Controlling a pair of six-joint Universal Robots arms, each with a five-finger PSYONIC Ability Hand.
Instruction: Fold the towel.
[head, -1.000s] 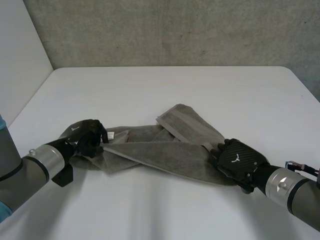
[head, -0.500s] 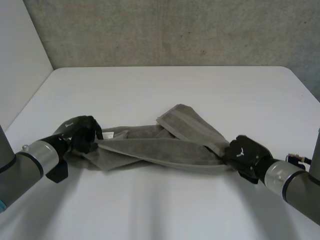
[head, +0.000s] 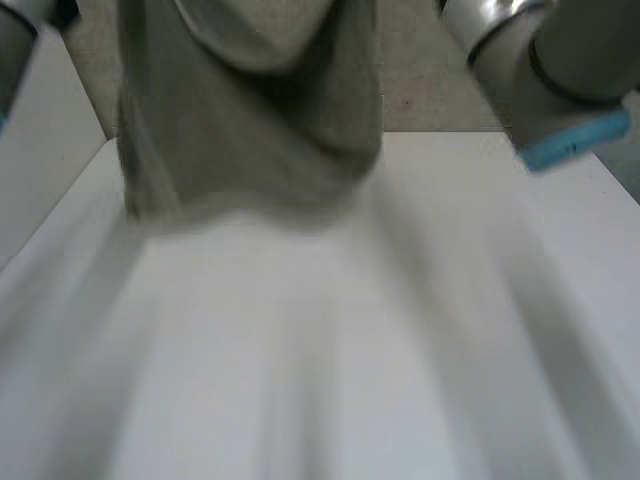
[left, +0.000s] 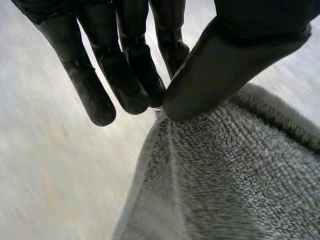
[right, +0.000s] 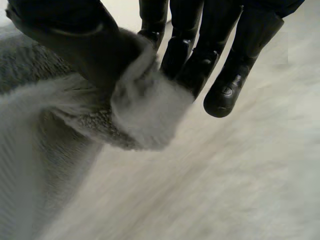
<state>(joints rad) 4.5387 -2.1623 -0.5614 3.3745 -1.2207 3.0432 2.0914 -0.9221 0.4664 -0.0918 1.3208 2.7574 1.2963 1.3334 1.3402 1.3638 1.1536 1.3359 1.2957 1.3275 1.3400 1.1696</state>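
Half a second ago the towel (head: 250, 110) lay bunched in a twisted band across the middle of the table (head: 330, 350), with me gripping one end in each hand low on the surface. Now it is up in the air. It hangs as a broad grey sheet over the far part of the table, nearer the far-left corner than the right. Its lower edge is near the far edge, and I cannot tell whether it clears the surface or brushes it.

My left arm (head: 20, 30) and right arm (head: 560, 70) are both raised high.

Left hand (left: 235, 55): thumb pressed against the fingers, pinching a corner or edge of the towel, which drops away below.

Right hand (right: 75, 45): thumb and fingers clamped on a thick bunched bit of hem.

Judgement: the lift has let the cloth's weight pull the twist out, so it hangs mostly flat, with a sag between my hands along the top. No fold is made yet. The next step is probably to lay it down spread out. The main risk is the left pinch, which looks shallow and could slip.
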